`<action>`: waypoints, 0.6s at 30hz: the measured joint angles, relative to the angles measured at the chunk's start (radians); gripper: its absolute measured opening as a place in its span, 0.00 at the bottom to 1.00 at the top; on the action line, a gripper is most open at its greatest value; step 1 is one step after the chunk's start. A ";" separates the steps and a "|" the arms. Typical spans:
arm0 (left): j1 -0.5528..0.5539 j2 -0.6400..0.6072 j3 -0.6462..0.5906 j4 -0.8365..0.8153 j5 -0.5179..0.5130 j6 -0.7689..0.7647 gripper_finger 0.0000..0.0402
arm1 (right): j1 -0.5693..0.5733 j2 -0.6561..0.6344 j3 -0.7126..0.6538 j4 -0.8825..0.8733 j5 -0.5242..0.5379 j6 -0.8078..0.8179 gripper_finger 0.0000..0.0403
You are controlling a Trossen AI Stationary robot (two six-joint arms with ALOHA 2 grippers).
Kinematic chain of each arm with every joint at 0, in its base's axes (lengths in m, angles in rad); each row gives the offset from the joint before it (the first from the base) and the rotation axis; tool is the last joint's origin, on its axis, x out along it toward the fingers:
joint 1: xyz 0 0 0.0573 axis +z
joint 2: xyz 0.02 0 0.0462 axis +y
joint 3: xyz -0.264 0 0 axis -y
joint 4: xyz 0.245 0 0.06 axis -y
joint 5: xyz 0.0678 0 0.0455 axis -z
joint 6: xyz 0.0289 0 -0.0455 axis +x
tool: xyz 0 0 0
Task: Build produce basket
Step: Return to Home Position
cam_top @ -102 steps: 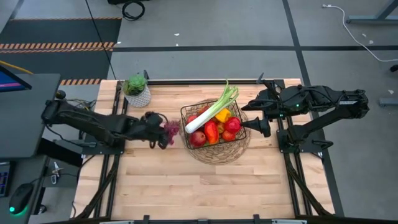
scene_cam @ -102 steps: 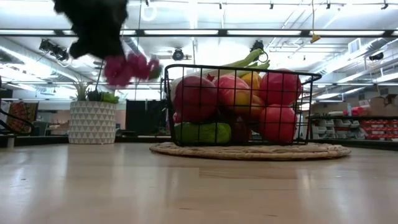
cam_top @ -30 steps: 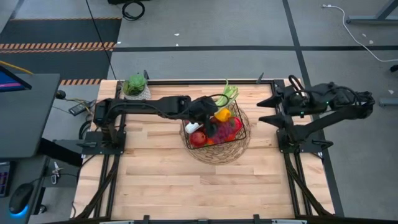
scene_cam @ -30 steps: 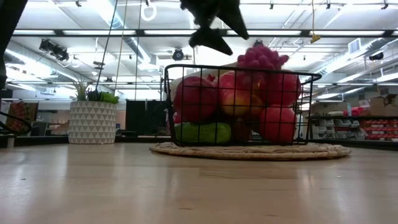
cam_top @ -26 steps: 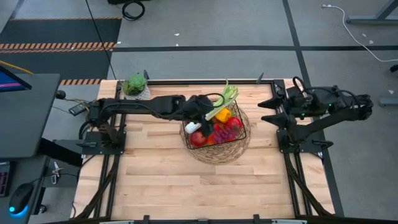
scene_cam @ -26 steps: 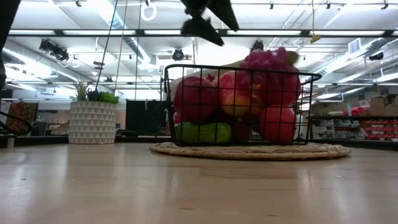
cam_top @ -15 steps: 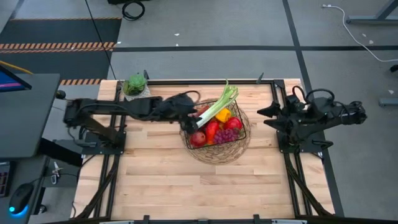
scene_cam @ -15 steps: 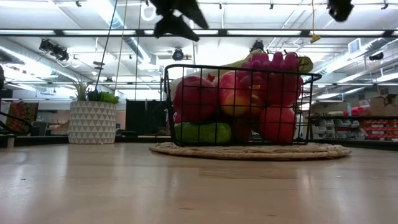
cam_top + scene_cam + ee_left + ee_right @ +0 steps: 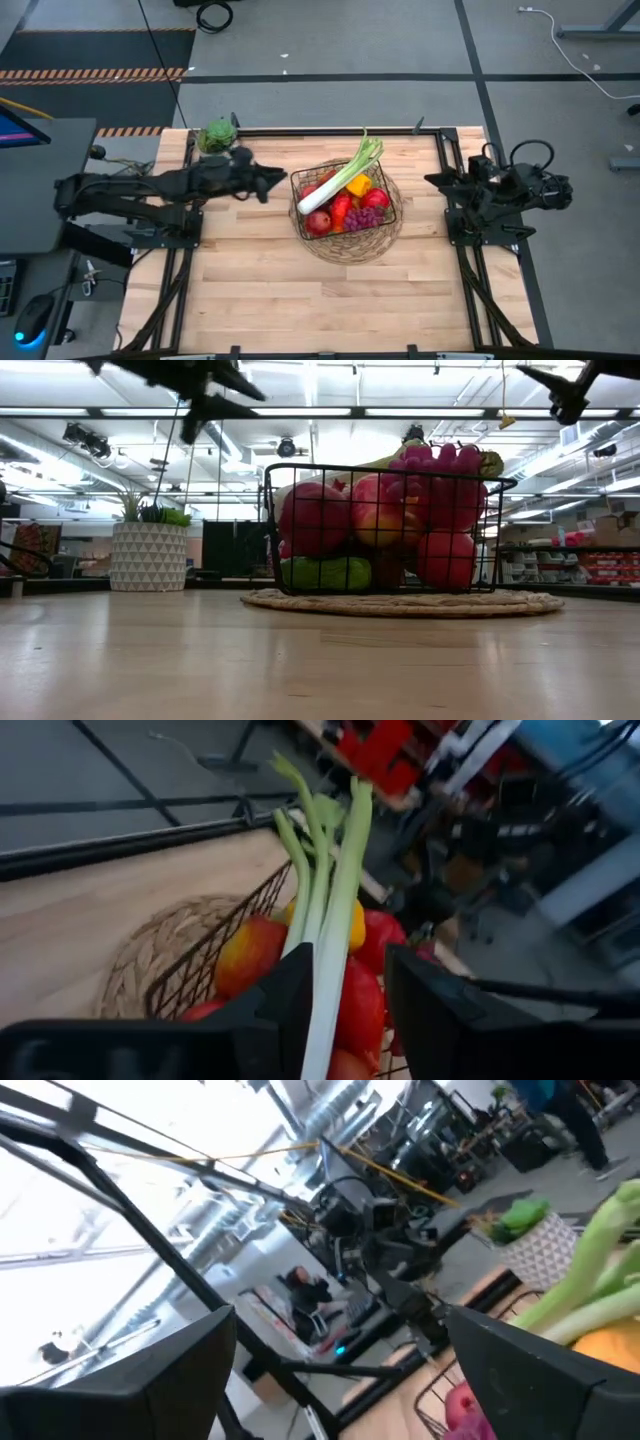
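The dark wire basket (image 9: 392, 222) stands on its round wicker base (image 9: 350, 247) at the table's middle. It is heaped with red apples (image 9: 315, 515), a yellow pepper (image 9: 358, 185), purple grapes (image 9: 440, 464) on top, and a long leek (image 9: 340, 178) leaning out over the far rim. My left gripper (image 9: 270, 183) hovers open just left of the basket, up in the air (image 9: 212, 392), and faces the leek (image 9: 335, 910). My right gripper (image 9: 432, 180) is open at the right edge, held high (image 9: 560, 390).
A leafy plant in a white pot (image 9: 216, 137) stands at the far left corner, close behind my left arm; it also shows in the low view (image 9: 148, 555). Bare wooden tabletop (image 9: 300, 300) stretches along the near side. Black frame rails run down both sides.
My left gripper, open over the basket a second ago, has drawn back toward the table's left and now hangs beside the basket. The grapes have settled on top of the heap. My right arm has folded in toward the right edge.
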 joint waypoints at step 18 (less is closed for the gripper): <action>0.038 -0.719 -0.407 0.004 -0.048 0.029 0.18 | -0.002 0.000 -0.104 0.011 0.181 0.144 0.89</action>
